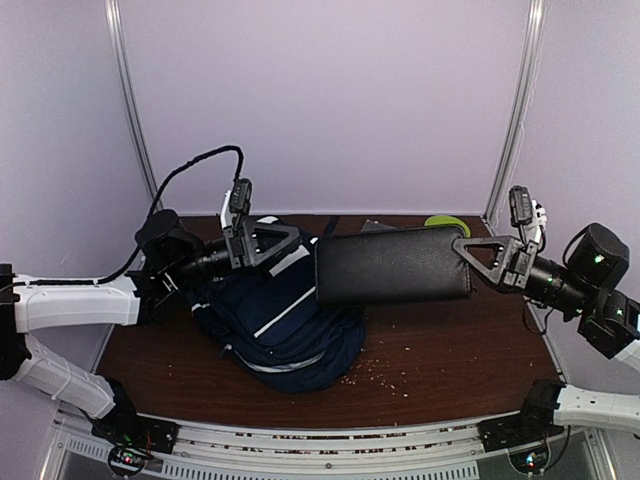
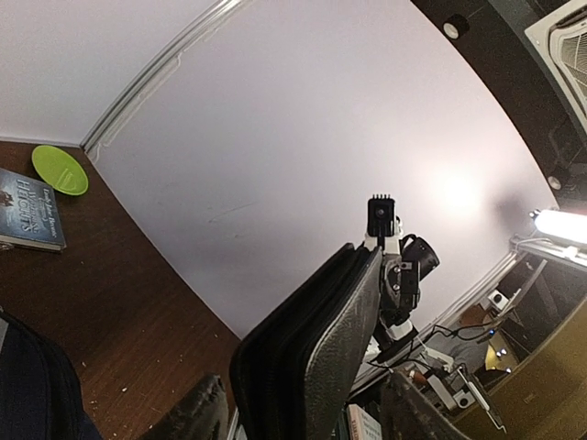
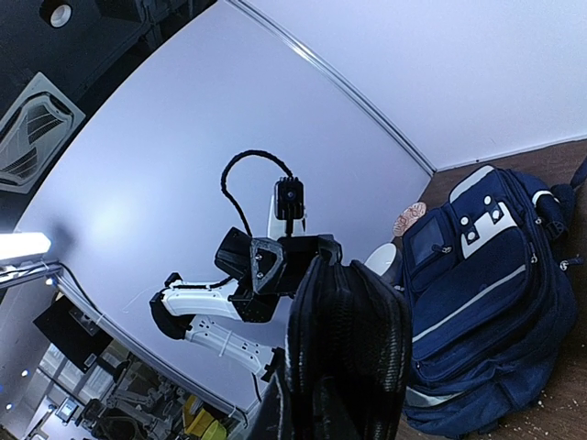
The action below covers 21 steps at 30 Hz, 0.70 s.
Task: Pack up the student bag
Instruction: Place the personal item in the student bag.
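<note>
the student bag (image 1: 285, 325) lies slumped on the left half of the dark wooden table (image 1: 450, 350), front side up. a flat black case (image 1: 392, 265) hangs level just above the bag's right side, held by the right gripper (image 1: 466, 255), which is clamped tight on the case's right end. the left gripper (image 1: 292, 240) sits over the bag's top with its jaws spread wide. the case's left end is still a little to the right of their tips, not between them. a book (image 2: 23, 211) and a green disc (image 2: 60, 170) lie at the back, with crumbs (image 1: 390, 372) scattered up front.
</note>
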Motion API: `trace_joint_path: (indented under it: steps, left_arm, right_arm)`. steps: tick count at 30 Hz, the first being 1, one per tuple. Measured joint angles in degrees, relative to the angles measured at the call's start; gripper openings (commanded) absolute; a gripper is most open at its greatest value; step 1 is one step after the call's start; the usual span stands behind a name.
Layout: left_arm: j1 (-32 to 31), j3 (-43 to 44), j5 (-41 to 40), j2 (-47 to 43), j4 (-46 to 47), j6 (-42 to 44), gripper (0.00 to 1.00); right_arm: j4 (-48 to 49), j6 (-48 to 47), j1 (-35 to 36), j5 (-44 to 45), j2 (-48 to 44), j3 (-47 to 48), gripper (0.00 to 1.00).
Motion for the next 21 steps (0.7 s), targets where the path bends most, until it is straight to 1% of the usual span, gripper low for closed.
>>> trace_joint_path:
  steps: [4,10,15,21]
  left_arm:
    - [0.0,0.2,1.6,0.3,-0.1,-0.1,0.98]
    - [0.0,-0.4,3.8,2.1,4.3,-2.1,0.98]
    - [0.0,-0.9,5.2,2.1,8.2,-3.4,0.98]
    - [0.0,-1.0,5.9,1.0,9.2,-3.5,0.98]
  right_arm:
    - [3.0,1.0,0.0,-0.8,0.9,0.0,0.00]
    - [8.2,2.4,0.0,-2.4,2.1,-0.1,0.00]
    - [9.5,2.6,0.1,-2.9,3.3,-0.1,0.00]
    - [11.4,2.8,0.1,-3.5,4.2,-0.1,0.00]
